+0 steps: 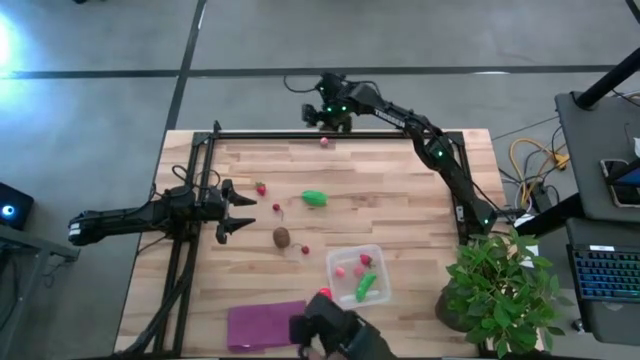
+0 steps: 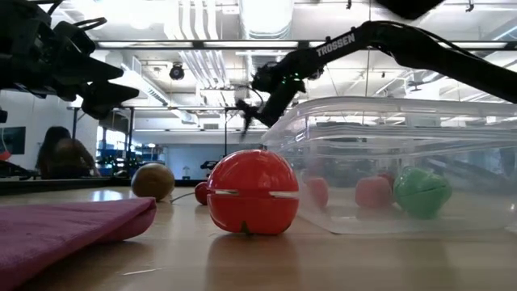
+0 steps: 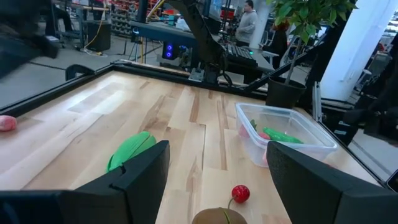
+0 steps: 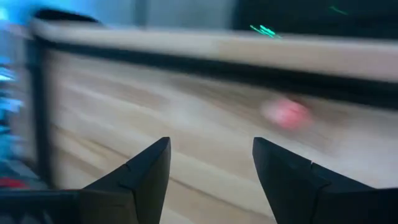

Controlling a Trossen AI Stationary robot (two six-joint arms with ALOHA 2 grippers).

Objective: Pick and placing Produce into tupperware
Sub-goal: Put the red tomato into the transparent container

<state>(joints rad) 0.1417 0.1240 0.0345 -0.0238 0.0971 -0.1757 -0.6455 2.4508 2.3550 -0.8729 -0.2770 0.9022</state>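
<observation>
The right gripper (image 1: 327,124), jaws wide apart and empty, hangs just beside the pink berry (image 1: 324,142), on the side away from the tupperware (image 1: 375,252), far nearer than the left gripper (image 1: 238,210), also spread and empty.

We are seeing a grey concrete floor (image 1: 420,35) surrounding the wooden table (image 1: 400,190). A desk with a keyboard (image 1: 608,272) is standing at one side. Overhead, ceiling ducts (image 2: 198,69) and strip lights (image 2: 266,16) are running across. A seated person (image 2: 60,153) is showing far back.

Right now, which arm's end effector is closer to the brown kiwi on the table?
Left. The left end effector is beside the kiwi; the right end effector is at the table's far edge.
</observation>
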